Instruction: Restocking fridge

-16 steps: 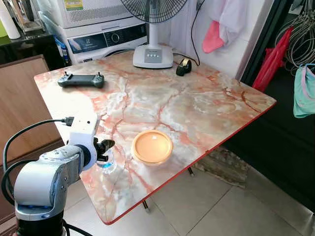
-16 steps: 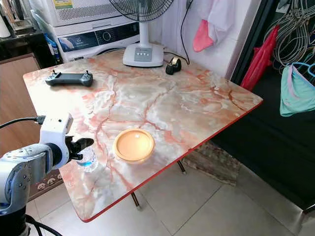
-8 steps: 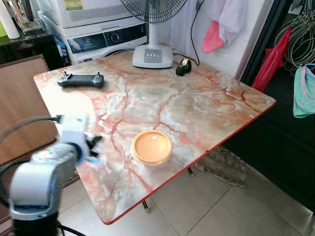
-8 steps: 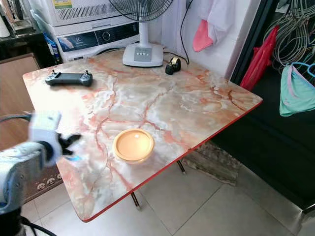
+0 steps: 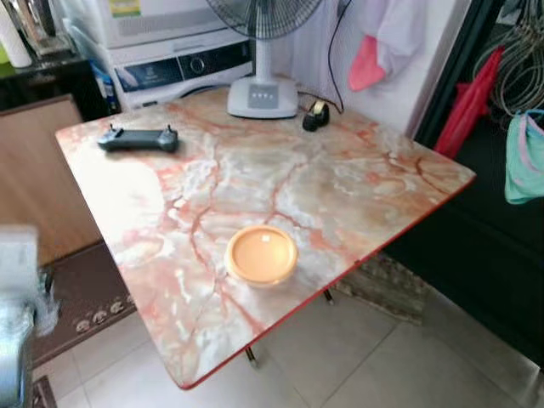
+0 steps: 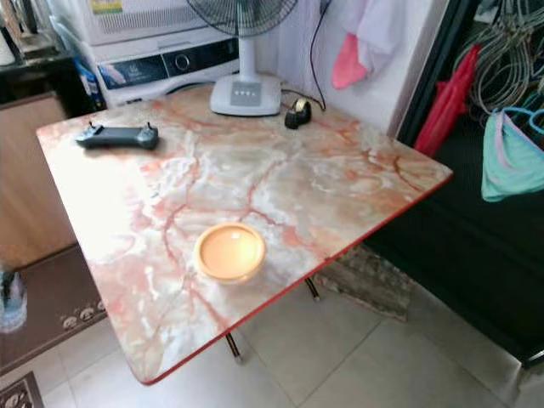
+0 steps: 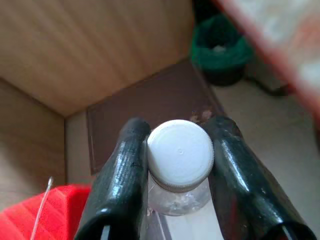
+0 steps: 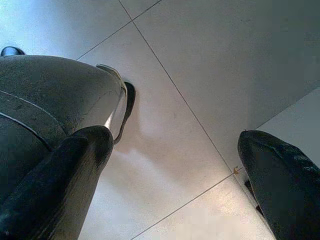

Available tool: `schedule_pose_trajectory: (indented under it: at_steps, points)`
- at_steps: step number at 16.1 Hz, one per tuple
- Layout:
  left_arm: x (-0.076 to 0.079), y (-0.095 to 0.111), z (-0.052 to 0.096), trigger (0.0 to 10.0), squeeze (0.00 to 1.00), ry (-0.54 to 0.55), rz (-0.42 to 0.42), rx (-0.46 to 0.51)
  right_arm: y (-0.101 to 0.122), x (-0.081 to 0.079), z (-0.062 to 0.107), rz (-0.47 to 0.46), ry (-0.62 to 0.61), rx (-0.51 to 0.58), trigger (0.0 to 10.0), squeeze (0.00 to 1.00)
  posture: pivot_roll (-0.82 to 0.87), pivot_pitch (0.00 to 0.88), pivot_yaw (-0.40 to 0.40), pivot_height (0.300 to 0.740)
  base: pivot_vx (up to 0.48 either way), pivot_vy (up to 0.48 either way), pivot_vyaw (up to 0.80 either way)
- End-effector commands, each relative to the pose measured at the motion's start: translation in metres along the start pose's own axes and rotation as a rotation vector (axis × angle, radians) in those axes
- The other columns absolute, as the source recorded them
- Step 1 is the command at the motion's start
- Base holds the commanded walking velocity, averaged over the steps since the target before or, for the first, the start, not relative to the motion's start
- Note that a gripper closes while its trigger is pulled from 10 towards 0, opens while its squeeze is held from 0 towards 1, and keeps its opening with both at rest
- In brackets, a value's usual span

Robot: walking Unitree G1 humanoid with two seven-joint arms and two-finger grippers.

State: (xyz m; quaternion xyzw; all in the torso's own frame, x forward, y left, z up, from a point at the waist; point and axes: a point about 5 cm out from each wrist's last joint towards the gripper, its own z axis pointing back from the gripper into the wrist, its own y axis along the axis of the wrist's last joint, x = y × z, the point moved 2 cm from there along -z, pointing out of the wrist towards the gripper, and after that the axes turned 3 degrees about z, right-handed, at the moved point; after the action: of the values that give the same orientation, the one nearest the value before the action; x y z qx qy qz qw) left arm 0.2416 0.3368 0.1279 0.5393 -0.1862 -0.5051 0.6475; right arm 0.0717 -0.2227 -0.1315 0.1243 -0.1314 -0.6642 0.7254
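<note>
Two black fingers point(image 7: 122, 175) of the left hand point(image 7: 180, 170) grip a clear bottle point(image 7: 179, 197) just under its white cap point(image 7: 180, 155) (held low, off the bench's near left edge, above a brown mat point(image 7: 150, 110) on the floor). Hanging idle, the right hand point(image 8: 175, 185) has its fingers spread wide over pale floor tiles point(image 8: 210, 75). On the marble-patterned bench point(image 5: 340, 195) sits an orange bowl point(image 5: 261, 254) near the front edge. Farther back lie a dark controller point(image 5: 138, 138) and a fan's white base point(image 5: 263, 97).
</note>
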Motion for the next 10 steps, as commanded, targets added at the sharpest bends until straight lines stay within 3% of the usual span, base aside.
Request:
schedule_pose_trajectory:
  at_steps: [1, 2, 3, 4, 5, 6, 7, 8, 9, 10]
  points:
    - [0.008, -0.041, -0.007, 10.0, 0.00, -0.039, 0.019, -0.022, 0.001, -0.008, -0.001, -0.005, 0.026, 0.007, 10.0, 0.00, 0.19, 0.000, -0.037, 0.740, 0.000, 0.000, 0.00]
    - [0.016, -0.065, -0.009, 10.0, 0.00, -0.064, 0.023, -0.054, 0.001, -0.007, -0.001, -0.020, 0.019, 0.016, 10.0, 0.00, 0.18, 0.000, -0.035, 0.740, 0.000, 0.000, 0.00]
    - [0.026, -0.088, -0.010, 10.0, 0.00, -0.090, 0.133, -0.078, 0.002, -0.008, -0.001, -0.030, 0.018, 0.023, 10.0, 0.00, 0.16, 0.000, -0.030, 0.740, 0.000, 0.000, 0.00]
    - [0.036, -0.109, -0.011, 10.0, 0.00, -0.094, 0.187, -0.093, 0.002, -0.008, -0.001, -0.038, 0.017, 0.026, 10.0, 0.00, 0.16, 0.000, -0.030, 0.740, 0.000, 0.000, 0.00]
    - [0.039, -0.117, -0.011, 10.0, 0.00, -0.084, 0.160, -0.096, 0.002, -0.008, -0.001, -0.044, 0.015, 0.028, 10.0, 0.00, 0.16, 0.000, -0.032, 0.740, 0.000, 0.000, 0.00]
    - [0.062, -0.154, -0.006, 10.0, 0.00, -0.186, -0.014, -0.192, 0.001, -0.008, -0.001, -0.087, 0.002, 0.029, 10.0, 0.00, 0.15, 0.000, -0.031, 0.740, 0.000, 0.000, 0.00]
    - [0.072, -0.170, -0.002, 10.0, 0.00, -0.238, -0.038, -0.232, 0.001, -0.008, -0.001, -0.102, -0.002, 0.029, 10.0, 0.00, 0.14, 0.000, -0.029, 0.740, 0.000, 0.000, 0.00]
    - [0.085, -0.182, 0.004, 10.0, 0.00, -0.295, -0.006, -0.283, 0.001, -0.008, -0.001, -0.106, 0.002, 0.033, 10.0, 0.00, 0.13, 0.000, -0.023, 0.740, 0.000, 0.000, 0.00]
    - [0.097, -0.196, 0.011, 10.0, 0.00, -0.369, -0.108, -0.330, 0.002, -0.008, -0.001, -0.105, 0.016, 0.048, 10.0, 0.00, 0.12, 0.000, -0.017, 0.740, 0.000, 0.000, 0.00]
    - [0.104, -0.207, 0.016, 10.0, 0.00, -0.389, -0.123, -0.372, 0.004, -0.010, -0.001, -0.073, 0.040, 0.052, 10.0, 0.00, 0.10, 0.000, -0.009, 0.740, 0.000, 0.000, 0.00]
